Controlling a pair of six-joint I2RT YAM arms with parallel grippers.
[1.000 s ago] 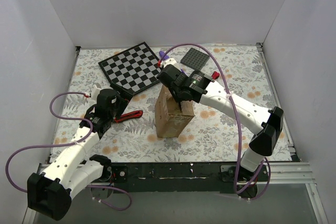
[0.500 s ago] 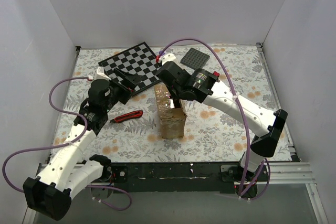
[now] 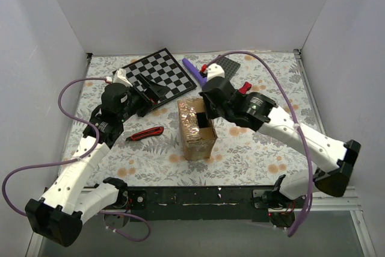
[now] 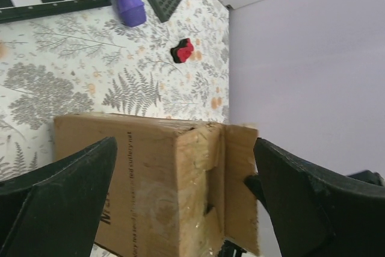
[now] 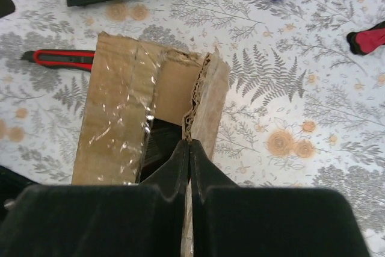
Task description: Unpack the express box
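The express box (image 3: pixel 195 130), a brown carton with glossy tape, stands upright mid-table. Its top is partly open, showing a dark gap. My right gripper (image 3: pixel 209 117) is shut on the box's right top flap; in the right wrist view the fingertips (image 5: pixel 189 144) pinch the flap's corrugated edge beside the box top (image 5: pixel 117 118). My left gripper (image 3: pixel 155 90) is open and empty over the chessboard's near edge, left of the box. In the left wrist view it (image 4: pixel 185 142) faces the box's printed side (image 4: pixel 132 179) close up.
A red box cutter (image 3: pixel 146 133) lies left of the box. A chessboard (image 3: pixel 157 76) lies at the back left, with a purple marker (image 3: pixel 192 69) and a dark grey square plate (image 3: pixel 227 64) beside it. A small red and black object (image 3: pixel 244 88) lies near the right arm. White walls enclose the table.
The box went from tilted to upright, and its right flap is now pulled open by the right gripper. The left arm rose from near the cutter toward the chessboard.
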